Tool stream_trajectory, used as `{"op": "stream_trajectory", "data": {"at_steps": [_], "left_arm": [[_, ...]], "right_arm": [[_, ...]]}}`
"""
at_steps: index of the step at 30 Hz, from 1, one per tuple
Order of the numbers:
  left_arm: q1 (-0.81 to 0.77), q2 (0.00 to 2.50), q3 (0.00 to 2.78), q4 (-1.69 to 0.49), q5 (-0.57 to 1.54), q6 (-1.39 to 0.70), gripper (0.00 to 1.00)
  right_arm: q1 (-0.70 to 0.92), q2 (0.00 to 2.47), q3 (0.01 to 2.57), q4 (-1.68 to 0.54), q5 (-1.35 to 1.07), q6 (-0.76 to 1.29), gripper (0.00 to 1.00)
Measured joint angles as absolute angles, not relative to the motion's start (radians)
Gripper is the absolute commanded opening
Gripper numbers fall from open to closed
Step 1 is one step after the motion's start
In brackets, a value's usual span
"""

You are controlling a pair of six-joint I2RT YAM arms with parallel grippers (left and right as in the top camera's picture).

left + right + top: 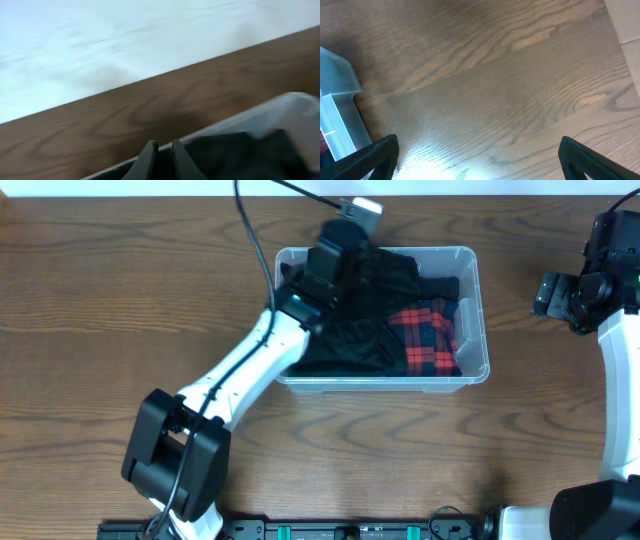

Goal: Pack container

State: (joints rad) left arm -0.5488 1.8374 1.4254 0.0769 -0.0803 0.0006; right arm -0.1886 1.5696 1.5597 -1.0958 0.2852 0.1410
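Observation:
The container [478, 290] is a clear plastic bin at the back middle of the table. It holds a black garment [350, 340] and a red-and-black plaid garment [425, 340]. My left gripper [340, 250] hangs over the bin's back left part. In the left wrist view that gripper [162, 146] has only a thin slit between its fingers, just above the black garment [240, 155] and the bin's far rim [235, 122]. I cannot tell whether cloth is pinched. My right gripper [550, 295] is wide open over bare table, to the right of the bin.
Brown wooden table [120, 310] surrounds the bin. In the right wrist view the open right gripper [477, 142] frames bare wood, with the bin's corner [340, 75] at the left edge. A white wall [100, 45] lies beyond the table's back edge.

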Motion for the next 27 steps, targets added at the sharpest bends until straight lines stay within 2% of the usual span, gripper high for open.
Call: {"op": "stream_trajectory", "data": {"at_steps": [7,27], "left_arm": [[-0.495,1.890,1.425,0.033,-0.094,0.001,0.11],[-0.500,2.011,1.425,-0.056,-0.094,0.001,0.11]], "right_arm": [[-0.189,1.570,1.560,-1.096,0.285,0.141,0.99],[-0.189,1.570,1.560,-1.096,0.285,0.141,0.99]]}}
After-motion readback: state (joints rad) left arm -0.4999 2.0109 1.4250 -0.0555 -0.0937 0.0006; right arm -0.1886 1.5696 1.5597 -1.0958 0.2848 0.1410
